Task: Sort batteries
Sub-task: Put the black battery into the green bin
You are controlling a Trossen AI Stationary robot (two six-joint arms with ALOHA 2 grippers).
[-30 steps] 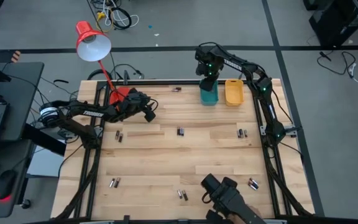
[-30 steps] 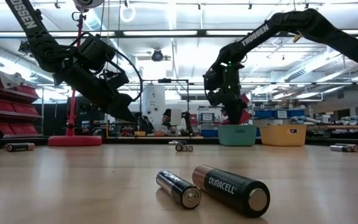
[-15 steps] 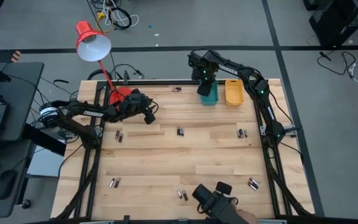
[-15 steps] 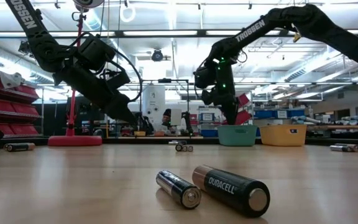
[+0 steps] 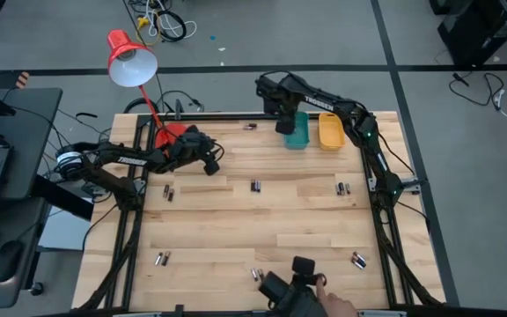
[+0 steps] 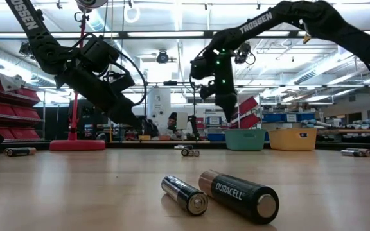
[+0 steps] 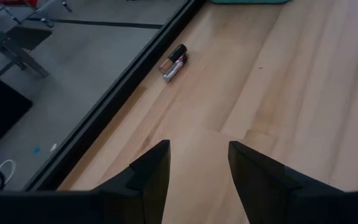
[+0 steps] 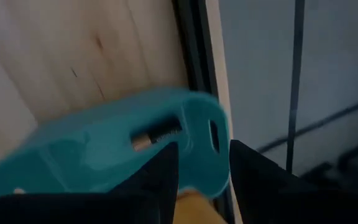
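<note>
A: Where the low camera sits, what lies nearest?

B: Two batteries (image 6: 220, 192), dark with metal ends. Farther on, pairs scattered across the table (image 5: 236, 220); one cell in the teal bin (image 8: 104, 155).

A: Grippers?

B: Left gripper (image 7: 197, 163) spread, empty. Right gripper (image 8: 202, 163) parted, empty, over the bin.

Dark batteries (image 5: 256, 186) lying scattered in small pairs across the wooden tabletop (one (image 8: 157, 137) inside the teal bin)

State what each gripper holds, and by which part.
Nothing. The left gripper is open and empty; the right gripper is empty above the teal bin.
</note>
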